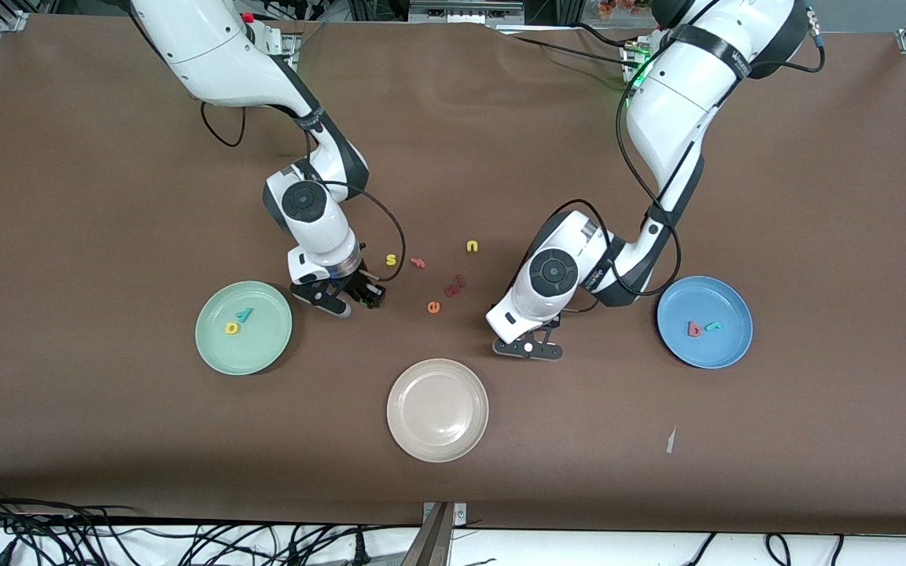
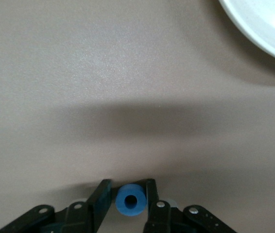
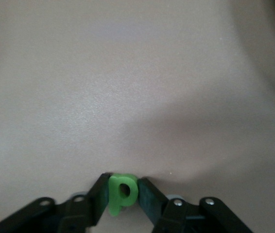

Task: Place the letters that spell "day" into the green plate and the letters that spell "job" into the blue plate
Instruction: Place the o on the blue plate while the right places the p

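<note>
Foam-like letters, light and stiff, best nipped across their flat sides: both tools have one pinched.
The left tool (image 2: 128, 200) clasps the blue "o" (image 2: 129, 200) on the worktop, at 9 o'clock of the blue plate (image 1: 728, 352), which holds two letters; the right tool (image 3: 122, 194) clasps the green "a" (image 3: 122, 192), at 3 o'clock of the green plate (image 1: 213, 346), holding two. Three plates; six loose letters between.

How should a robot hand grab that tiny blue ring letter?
From straight above, one finger on each outer edge of the ring. The blue "o" is small, flat and round, so any two opposite edges work. The left gripper does just that: its fingers squeeze the ring's sides, the hole left free.
</note>
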Available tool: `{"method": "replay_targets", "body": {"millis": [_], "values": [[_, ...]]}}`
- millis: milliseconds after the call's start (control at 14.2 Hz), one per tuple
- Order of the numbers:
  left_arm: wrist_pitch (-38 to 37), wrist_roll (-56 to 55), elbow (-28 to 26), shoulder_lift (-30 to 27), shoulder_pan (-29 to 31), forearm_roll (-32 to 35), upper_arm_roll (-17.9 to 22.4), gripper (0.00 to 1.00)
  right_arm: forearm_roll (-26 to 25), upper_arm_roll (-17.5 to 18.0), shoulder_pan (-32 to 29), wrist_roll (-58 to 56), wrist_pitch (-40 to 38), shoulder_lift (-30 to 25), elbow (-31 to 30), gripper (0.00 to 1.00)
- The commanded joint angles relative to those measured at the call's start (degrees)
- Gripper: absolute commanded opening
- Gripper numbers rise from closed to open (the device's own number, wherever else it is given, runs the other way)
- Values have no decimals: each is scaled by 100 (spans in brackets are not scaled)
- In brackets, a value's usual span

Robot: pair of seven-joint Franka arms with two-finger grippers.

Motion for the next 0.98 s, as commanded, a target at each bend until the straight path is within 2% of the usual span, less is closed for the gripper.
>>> {"method": "replay_targets", "body": {"millis": [0, 70, 281, 421, 702, 913], "values": [[-38, -216, 159, 120, -135, -4, 110, 4, -3, -83, 102, 24, 27, 42, 41, 26], [-38, -234, 159, 102, -126, -4, 110, 0, -12, -83, 102, 7, 19, -20, 23, 26], [-117, -225, 159, -73, 66, 4, 119, 0, -12, -83, 85, -55, -60, -230, -82, 26], [-623, -112, 141, -301, 373, 22, 119, 0, -47, -83, -3, -195, -322, -502, -126, 26], [-1942, 1300, 159, -706, 1225, 22, 102, 0, -30, -48, -713, -1545, -1579, -1398, -284, 26], [-2716, 2933, 159, -812, 2007, 31, 128, 0, -12, -30, -1451, -2985, -1704, -1602, -416, 28]]}}
